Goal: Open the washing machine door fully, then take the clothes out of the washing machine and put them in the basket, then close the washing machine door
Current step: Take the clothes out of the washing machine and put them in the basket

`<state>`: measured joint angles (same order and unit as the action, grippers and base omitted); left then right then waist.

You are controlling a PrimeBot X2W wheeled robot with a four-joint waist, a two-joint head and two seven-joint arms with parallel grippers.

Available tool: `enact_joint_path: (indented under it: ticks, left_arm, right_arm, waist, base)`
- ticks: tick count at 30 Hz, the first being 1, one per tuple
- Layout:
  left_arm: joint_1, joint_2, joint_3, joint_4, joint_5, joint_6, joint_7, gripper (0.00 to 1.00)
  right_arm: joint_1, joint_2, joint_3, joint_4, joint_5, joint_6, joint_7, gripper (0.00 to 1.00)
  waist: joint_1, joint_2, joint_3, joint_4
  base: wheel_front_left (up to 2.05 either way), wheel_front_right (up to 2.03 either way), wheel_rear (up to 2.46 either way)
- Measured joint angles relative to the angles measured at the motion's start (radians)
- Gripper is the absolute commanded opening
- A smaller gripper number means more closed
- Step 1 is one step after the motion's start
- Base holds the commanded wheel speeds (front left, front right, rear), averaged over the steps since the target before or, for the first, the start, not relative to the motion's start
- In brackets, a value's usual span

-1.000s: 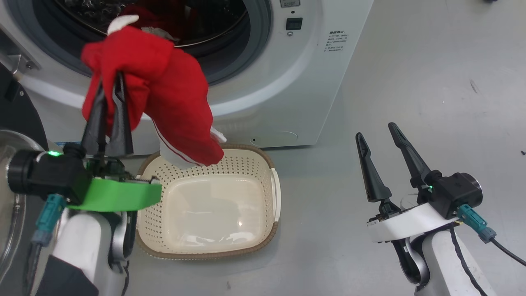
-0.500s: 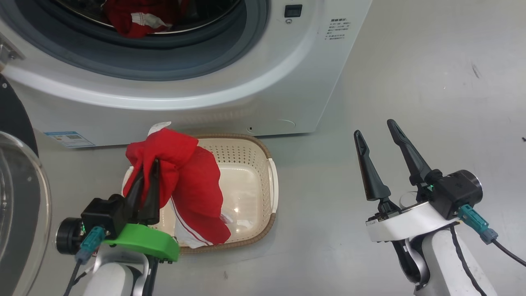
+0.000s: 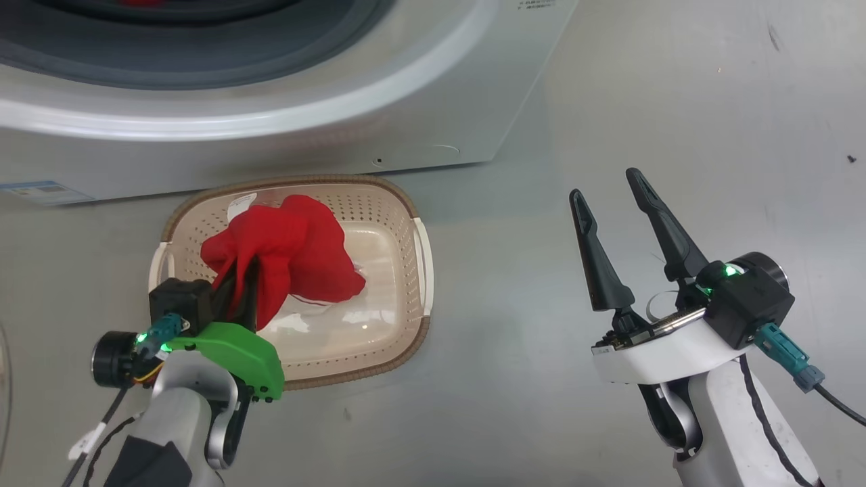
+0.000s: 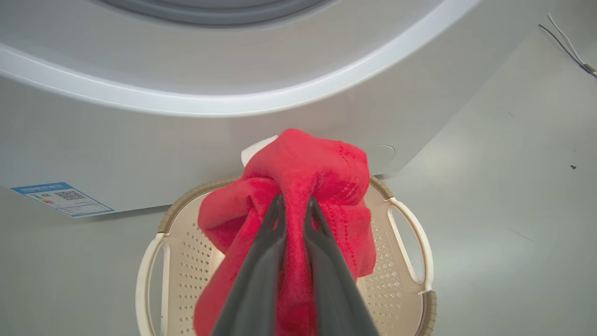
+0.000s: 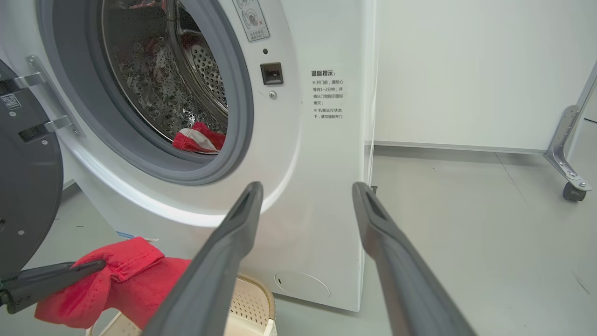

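A bunched red garment (image 3: 291, 247) hangs low inside the cream basket (image 3: 414, 223), and my left gripper (image 3: 242, 279) is shut on its upper fold. The left wrist view shows the two dark fingers pinching the red cloth (image 4: 308, 163) over the basket (image 4: 413, 238). Right behind the basket stands the white washing machine (image 3: 284, 128). In the right wrist view its black door (image 5: 25, 186) is swung open to the left, and more red and white clothes (image 5: 198, 139) lie in the steel drum. My right gripper (image 3: 603, 182) is open and empty, over the floor to the right of the basket.
The grey floor (image 3: 676, 101) stretches to the right of the machine. A metal frame leg with a caster (image 5: 566, 177) stands by the far wall. A blue label (image 4: 60, 198) sits low on the machine's front.
My left gripper has carried the red garment down from the drum opening into the basket. The head camera has tilted down. The right arm has sunk a little.
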<state>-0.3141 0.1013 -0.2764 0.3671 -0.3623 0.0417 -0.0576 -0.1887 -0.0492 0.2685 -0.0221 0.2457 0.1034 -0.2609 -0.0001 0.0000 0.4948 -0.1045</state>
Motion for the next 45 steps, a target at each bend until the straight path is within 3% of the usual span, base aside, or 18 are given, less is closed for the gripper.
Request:
enact_joint_path:
  ticks: [15,29,30,31,32,33,45]
  left_arm:
    - [-0.174,0.011,0.024,0.25,-0.052,-0.047,0.109,0.0]
    - [-0.294,0.001,0.077,0.436,-0.109,-0.063,0.104,0.0]
    - [-0.302,0.001,0.077,0.443,-0.109,-0.065,0.103,0.3]
    - [-0.309,0.0,0.079,0.453,-0.11,-0.066,0.096,0.43]
    - [-0.315,-0.001,0.081,0.463,-0.112,-0.066,0.091,0.64]
    - [-0.32,-0.002,0.081,0.471,-0.112,-0.069,0.09,1.0]
    - [-0.323,-0.007,0.075,0.537,-0.098,-0.088,-0.043,1.0]
  right_arm:
    - [-0.072,0.0,0.006,-0.033,0.029,-0.009,0.0,1.0]
    - [-0.116,0.0,0.004,-0.028,0.044,-0.011,0.0,1.0]
    - [-0.117,0.0,0.004,-0.027,0.044,-0.011,0.0,1.0]
    - [-0.118,0.0,0.004,-0.025,0.044,-0.011,0.0,1.0]
    - [-0.118,0.0,0.004,-0.023,0.044,-0.011,0.0,1.0]
    - [-0.12,0.0,0.005,-0.02,0.044,-0.011,0.0,1.0]
    - [-0.132,0.0,0.0,0.017,0.046,-0.011,0.0,1.0]
  waist:
    - [0.0001,0.0,0.156,-0.084]
    - [0.0001,0.0,0.235,-0.107]
    - [0.0001,0.0,0.235,-0.107]
    - [0.0001,0.0,0.235,-0.106]
    - [0.0001,0.0,0.234,-0.106]
    - [0.0001,0.0,0.233,-0.105]
    - [0.0001,0.0,0.187,-0.096]
  base:
    - [0.0,0.0,0.0]
    - [0.0,0.0,0.0]
    - [0.0,0.0,0.0]
    - [0.0,0.0,0.0]
    - [0.0,0.0,0.0]
    - [0.0,0.0,0.0]
    - [0.0,0.0,0.0]
